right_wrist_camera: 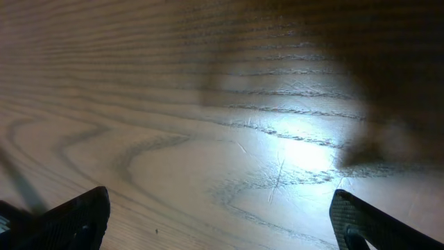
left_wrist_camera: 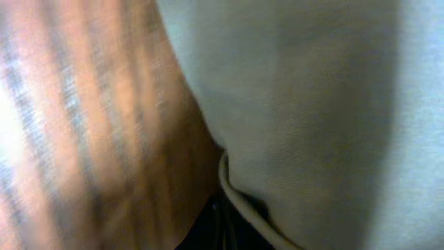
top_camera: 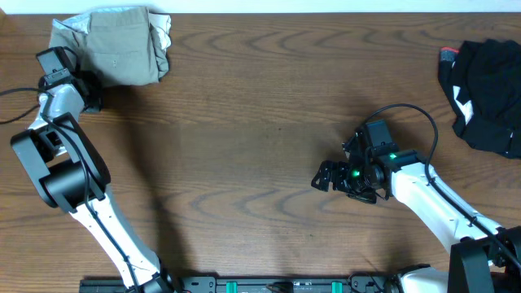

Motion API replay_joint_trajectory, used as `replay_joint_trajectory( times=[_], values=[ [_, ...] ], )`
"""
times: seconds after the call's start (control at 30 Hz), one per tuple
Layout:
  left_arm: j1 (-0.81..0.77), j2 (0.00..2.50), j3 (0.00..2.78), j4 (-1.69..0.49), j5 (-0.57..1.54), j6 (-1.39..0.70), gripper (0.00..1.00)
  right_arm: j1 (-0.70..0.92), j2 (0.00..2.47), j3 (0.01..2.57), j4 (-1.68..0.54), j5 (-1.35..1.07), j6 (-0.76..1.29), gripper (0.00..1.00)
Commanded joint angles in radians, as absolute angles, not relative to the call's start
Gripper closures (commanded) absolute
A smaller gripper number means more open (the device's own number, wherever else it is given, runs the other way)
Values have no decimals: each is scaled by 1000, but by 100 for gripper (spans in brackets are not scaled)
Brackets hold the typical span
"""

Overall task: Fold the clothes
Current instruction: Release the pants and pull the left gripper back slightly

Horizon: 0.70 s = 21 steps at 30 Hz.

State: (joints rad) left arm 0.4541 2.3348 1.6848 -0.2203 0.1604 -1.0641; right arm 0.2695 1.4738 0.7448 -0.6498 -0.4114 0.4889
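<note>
- Since the wooden table (top_camera: pixel 244 98) fills every view, I'm placing everything off that.
- khaki-grey garment (top_camera: pixel 114 45): a folded bundle in the table's far-left corner, with paler cloth poking out on both sides of it.
- left gripper (top_camera: pixel 91 86): same far-left corner, right at the bundle's near-left edge, touching it or as good as. It's clenched tight, but I honestly can't tell if any fabric is pinched in it.
- left wrist view is a blurry close-up. Khaki cloth fills the right side, a rolled hem edge curves along the bottom, and the table's grain is on the left. The dark fingertips show at the bottom centre there.
- right gripper (top_camera: pixel 326 175): low over the table right of its middle, jaws spread wide. Its wrist view shows the fingertips (right_wrist_camera: pixel 76 219) in the two lower corners, with only bare wood between them.
- black garment (top_camera: pixel 488 89) with white stripes: a crumpled heap at the table's right edge, toward the far side, well apart from both grippers.
</note>
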Motion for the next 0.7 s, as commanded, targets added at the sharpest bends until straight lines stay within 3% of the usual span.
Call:
replay_joint_trajectory(
  times=[0.0,0.23,0.67],
  values=[
    [441,2392,1678,-170,196,-964,94,262,1460,742,-647,-422,478,1],
    [406,2390,1680,-49,312,-962,94,262,1460,742,-648,-422,478,1],
    [391,2286,1680,-19,299,-904,94,262,1460,742,-647,-392,473,1]
  ],
)
